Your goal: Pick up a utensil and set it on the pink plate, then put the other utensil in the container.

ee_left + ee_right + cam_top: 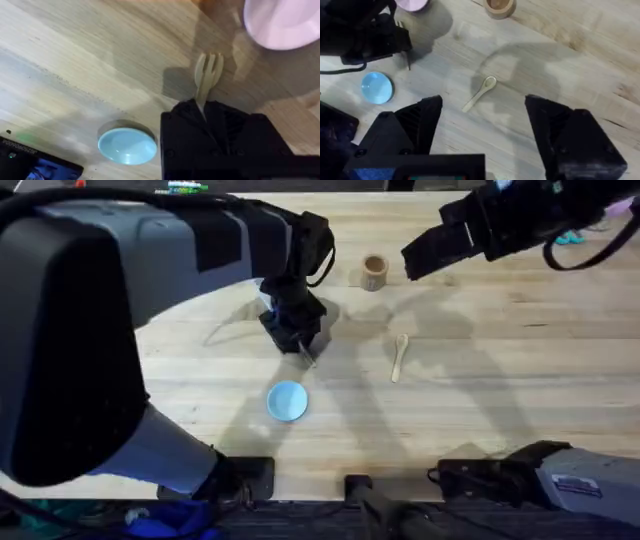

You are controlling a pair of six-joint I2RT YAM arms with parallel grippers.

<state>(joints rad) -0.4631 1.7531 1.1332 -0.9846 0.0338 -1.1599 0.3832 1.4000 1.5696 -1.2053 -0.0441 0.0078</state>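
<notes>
A pale wooden bench with long grain lines carries everything here. The light blue plate lies near the bench's front edge and serves as the landmark. Just behind it, farther from the arm bases, hangs the left end effector, its fingers closed on the handle of the wooden fork; the tines stick out beyond the fingertips, above the bench surface. In the left wrist view the pink plate sits beyond the fork's tines, apart from them, while the light blue plate lies on the other side of the end effector.

To the right of the light blue plate and a little farther back, the wooden spoon lies flat on the bench, its bowl pointing away from the arm bases, touching nothing else. The wooden cup stands upright well behind the light blue plate, beyond the spoon. The right end effector hovers high, right of the cup, its fingers spread wide and empty, with the spoon showing between them in the right wrist view.
</notes>
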